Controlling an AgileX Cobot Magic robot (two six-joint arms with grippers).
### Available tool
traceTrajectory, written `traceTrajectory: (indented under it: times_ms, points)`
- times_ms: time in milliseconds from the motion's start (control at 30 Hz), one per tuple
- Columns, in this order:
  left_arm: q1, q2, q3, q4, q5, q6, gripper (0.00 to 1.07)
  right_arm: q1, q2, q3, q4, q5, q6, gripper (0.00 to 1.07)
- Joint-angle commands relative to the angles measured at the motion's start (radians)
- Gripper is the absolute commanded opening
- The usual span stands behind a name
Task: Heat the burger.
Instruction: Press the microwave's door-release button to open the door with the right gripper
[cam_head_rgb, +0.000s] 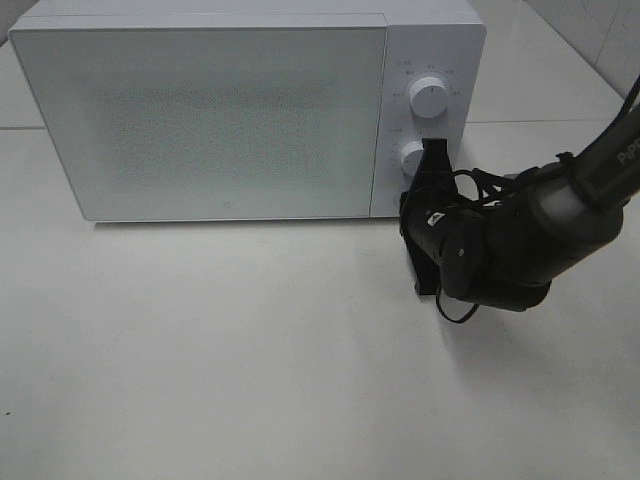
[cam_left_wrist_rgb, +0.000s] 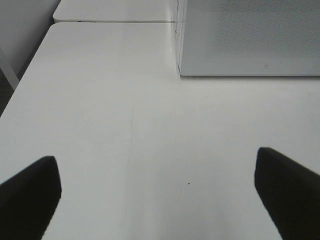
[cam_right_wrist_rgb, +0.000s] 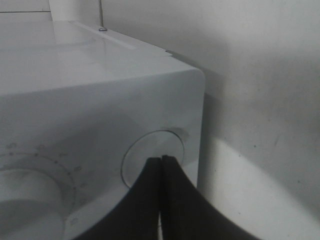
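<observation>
Exterior high view: the burger is nowhere to be seen, and neither wrist view shows it either, so its look and place cannot be told. A white microwave (cam_head_rgb: 200, 120) stands along the far edge of the white surface (cam_head_rgb: 250, 350), from near the far left corner to past the middle. Its door (cam_head_rgb: 210, 125) is shut, and the speckled, frosted pane lets nothing behind it be made out. To the right of the door sit an upper knob (cam_head_rgb: 429, 97) and a lower knob (cam_head_rgb: 412, 157). The markings around them are too small to read, as is a tiny mark near the door's lower edge. The right arm (cam_head_rgb: 560, 215) comes in from the right edge of the surface, with loops of black cable (cam_head_rgb: 470, 185) on it. White letters on it begin "PiP" and are cut off by the frame. The right end effector (cam_head_rgb: 433, 152) has its fingers pressed together with nothing between them. Its tips are at the lower knob, and in the right wrist view they meet on the round face of that knob (cam_right_wrist_rgb: 150, 150); whether they press on it is hard to tell. The left end effector (cam_left_wrist_rgb: 155, 157) shows only in the left wrist view. Its two dark fingers (cam_left_wrist_rgb: 30, 195) are spread wide over bare surface and grip nothing, with the microwave's near left corner ahead of them.
</observation>
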Motion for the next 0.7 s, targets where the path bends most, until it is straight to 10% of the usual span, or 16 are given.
traceTrajectory:
  times_ms: [33,700]
  points:
    - [0.001,-0.020,0.003,-0.001,-0.008,-0.006,1.00,-0.005,0.003,-0.013,-0.005,0.004,0.003,0.00]
    - [0.001,-0.020,0.003,-0.001,-0.008,-0.006,1.00,-0.017,0.029,-0.058,0.005,-0.074,0.002,0.00]
